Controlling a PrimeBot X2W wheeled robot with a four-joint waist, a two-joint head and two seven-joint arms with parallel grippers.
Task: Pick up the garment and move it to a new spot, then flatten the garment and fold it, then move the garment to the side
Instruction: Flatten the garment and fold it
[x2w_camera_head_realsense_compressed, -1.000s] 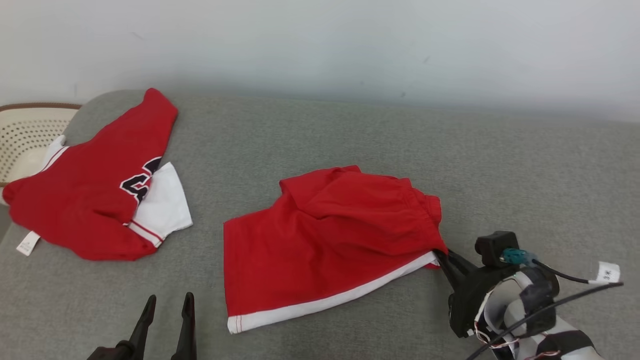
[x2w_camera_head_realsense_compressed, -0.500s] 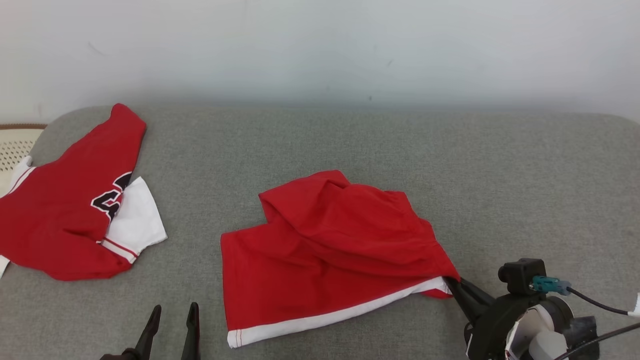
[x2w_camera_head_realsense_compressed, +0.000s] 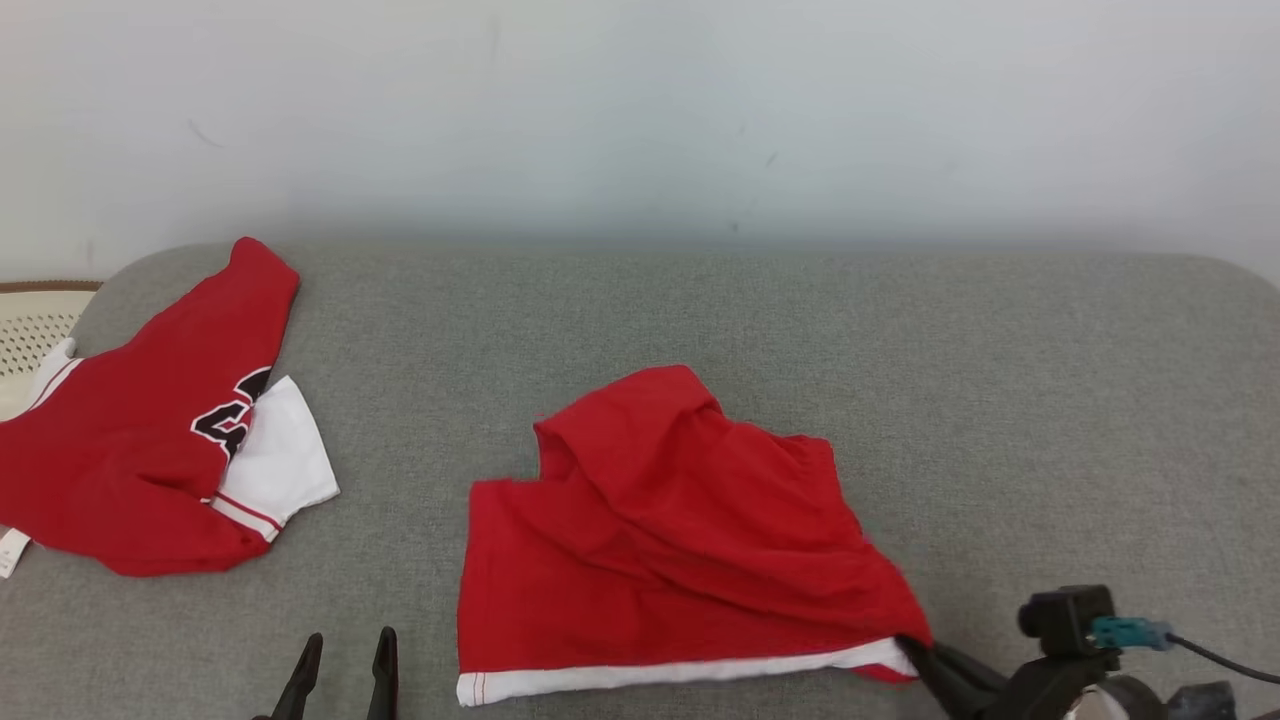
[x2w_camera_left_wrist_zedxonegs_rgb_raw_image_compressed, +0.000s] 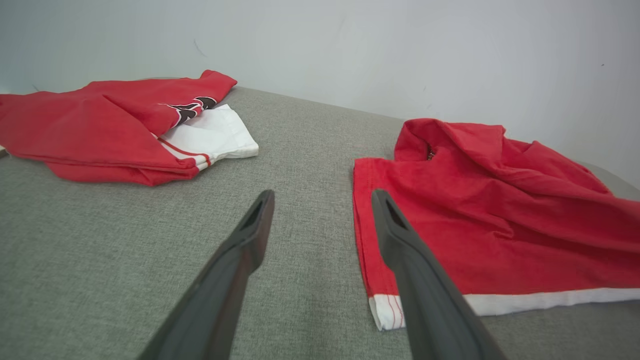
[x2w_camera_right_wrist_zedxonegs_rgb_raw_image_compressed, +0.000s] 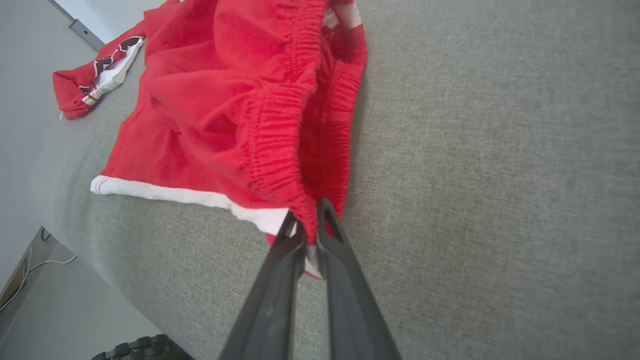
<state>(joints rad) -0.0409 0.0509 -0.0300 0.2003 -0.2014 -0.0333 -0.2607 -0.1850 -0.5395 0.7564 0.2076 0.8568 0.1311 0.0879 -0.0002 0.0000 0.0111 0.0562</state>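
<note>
The red shorts (x2w_camera_head_realsense_compressed: 660, 540) lie on the grey cushion (x2w_camera_head_realsense_compressed: 1000, 400), a little to the right of its middle and close to the near edge. They are not flat. The far part is bunched into a raised fold, and creases run from there down to the near right corner. The white hem band (x2w_camera_head_realsense_compressed: 680, 675) lies along the near side, starting at the near left corner.

The right gripper (x2w_camera_head_realsense_compressed: 915, 652) is at the near right corner of the shorts. In the right wrist view its two dark fingers (x2w_camera_right_wrist_zedxonegs_rgb_raw_image_compressed: 275, 285) are almost together, with only a thin gap, and the gathered elastic waistband (x2w_camera_right_wrist_zedxonegs_rgb_raw_image_compressed: 280, 150) goes in between their tips. The claw is therefore pinched on the waistband end of the shorts, and the cloth is drawn to a point there. Whether this corner is lifted off the cushion, I cannot tell.

The left gripper (x2w_camera_head_realsense_compressed: 348, 645) is at the near left, over bare cushion, just to the left of the near left corner of the shorts. Its claw stands wide apart and there is nothing in it.

A red and white jersey (x2w_camera_head_realsense_compressed: 130, 470) with dark lettering lies crumpled at the far left of the cushion, well apart from the shorts. Beyond the left end of the cushion there is a pale perforated basket (x2w_camera_head_realsense_compressed: 30, 325) with a brown rim. A plain pale wall (x2w_camera_head_realsense_compressed: 640, 100) stands behind the far edge.
</note>
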